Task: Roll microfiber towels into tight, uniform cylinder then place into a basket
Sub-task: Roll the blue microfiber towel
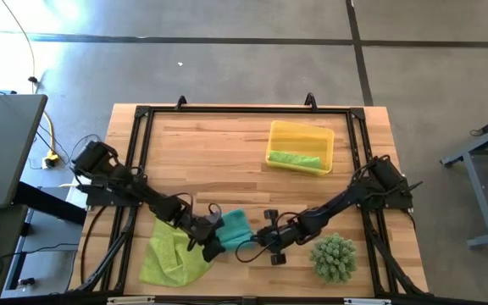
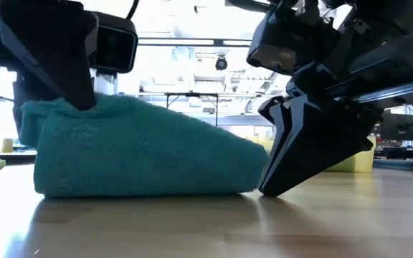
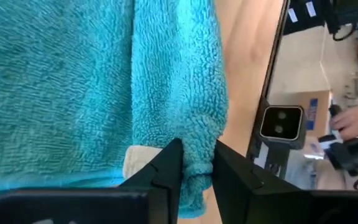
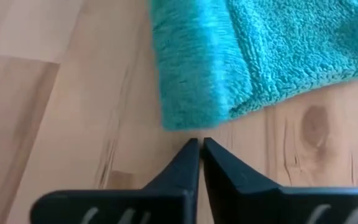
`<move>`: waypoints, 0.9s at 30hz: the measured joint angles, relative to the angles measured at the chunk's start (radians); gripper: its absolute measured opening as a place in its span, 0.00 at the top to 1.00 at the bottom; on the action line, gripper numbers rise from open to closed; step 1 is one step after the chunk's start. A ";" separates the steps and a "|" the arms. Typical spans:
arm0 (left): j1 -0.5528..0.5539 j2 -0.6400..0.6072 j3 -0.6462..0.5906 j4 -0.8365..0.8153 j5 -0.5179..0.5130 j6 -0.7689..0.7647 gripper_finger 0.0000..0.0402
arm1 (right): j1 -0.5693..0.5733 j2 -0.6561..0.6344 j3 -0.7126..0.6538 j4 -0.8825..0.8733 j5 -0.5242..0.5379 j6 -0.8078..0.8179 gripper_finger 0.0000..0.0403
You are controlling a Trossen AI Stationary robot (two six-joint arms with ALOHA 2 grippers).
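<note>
The teal towel (image 1: 234,225) lies partly rolled on the table near its front edge, its underside on the wood (image 2: 142,154). My left gripper (image 1: 213,243) is at the towel's left end, shut on it (image 3: 196,149). My right gripper (image 1: 264,239) is shut, with its fingertips low at the tabletop just short of the towel's right end (image 4: 199,144); a strip of bare wood shows between them. A lime-green towel (image 1: 172,254) lies crumpled at the front left. Another lime-green towel (image 1: 295,158) lies rolled in the yellow basket (image 1: 322,135). My left gripper pinches a thick rolled fold of the teal towel (image 3: 194,134) between its two fingers, at the towel's left end. The fingers come from the table's left, slanting down, and lie along the fold. The towel rests on the table, slack, higher at the held end (image 2: 63,115).
The spiky green ball-shaped plant (image 1: 333,257) stands at the front right, close to my right arm. The yellow basket stands at the far right of the table. A black frame (image 1: 227,110) runs around the tabletop. Bare wood lies in the middle.
</note>
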 joint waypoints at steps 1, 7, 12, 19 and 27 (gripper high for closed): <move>0.000 -0.007 0.001 -0.019 -0.003 0.000 0.82 | 0.002 0.001 0.001 -0.006 0.006 -0.002 0.99; -0.022 0.031 0.002 -0.042 -0.020 -0.057 0.83 | 0.022 -0.084 -0.006 -0.112 0.043 -0.065 0.87; -0.047 0.084 0.002 -0.010 -0.033 -0.116 0.86 | 0.039 -0.177 -0.007 -0.080 0.039 -0.101 0.67; -0.066 0.091 0.004 0.030 -0.083 -0.174 0.89 | 0.076 -0.123 -0.005 0.200 0.051 -0.295 0.58; -0.085 0.112 0.008 0.000 -0.090 -0.214 0.91 | 0.056 -0.042 -0.006 0.283 0.024 -0.356 0.65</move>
